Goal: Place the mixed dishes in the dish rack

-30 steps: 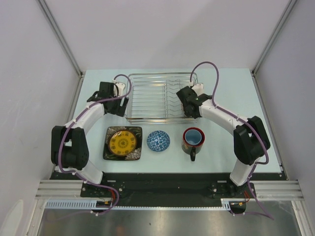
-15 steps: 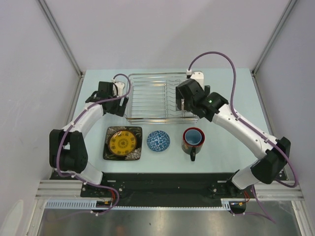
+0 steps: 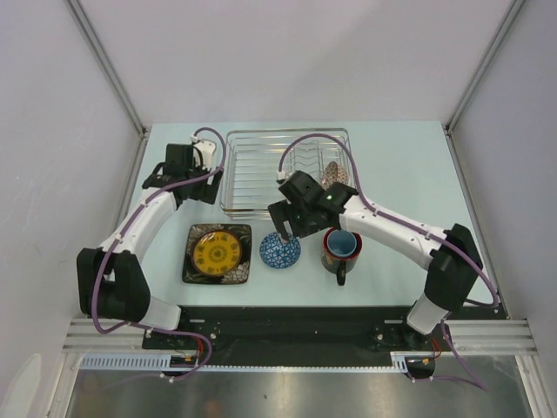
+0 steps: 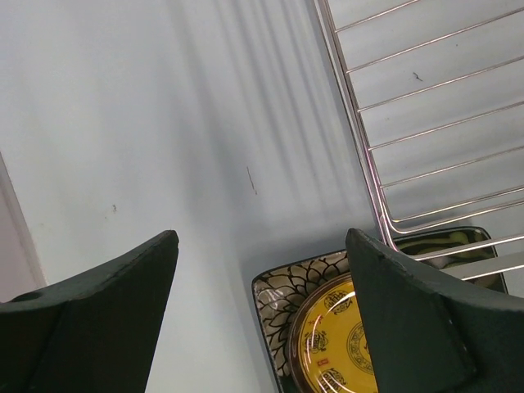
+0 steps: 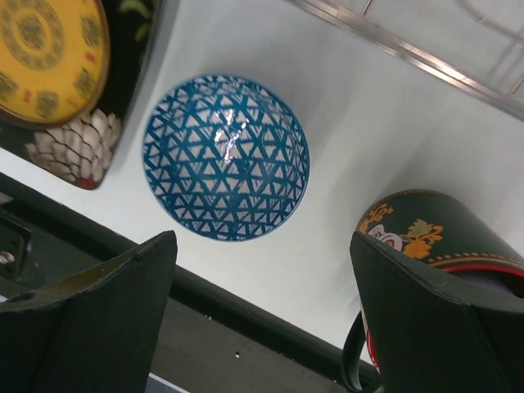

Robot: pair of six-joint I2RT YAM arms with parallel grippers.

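Nearest: right gripper [image 5: 262, 241] poised over blue bowl [image 5: 226, 157], jaws wide, holding nothing. Can't tell if bowl upright or inverted. Likely failures: slipping off the curved glazed wall, or clipping mug [image 5: 417, 237] just beside it. Left of these, yellow plate [image 3: 217, 251] stacked on black plate [image 3: 193, 274]. Farther: left gripper [image 4: 262, 237] spread, empty, beside dish rack [image 3: 257, 170]; inside, only brown-speckled bowl [image 3: 333, 177].

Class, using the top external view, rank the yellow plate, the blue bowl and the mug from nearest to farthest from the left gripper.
Measured from the left gripper:
1. yellow plate, at the left end of the row of dishes, on the gripper's own side.
2. blue bowl, in the middle of the row.
3. mug, at the right end of the row.
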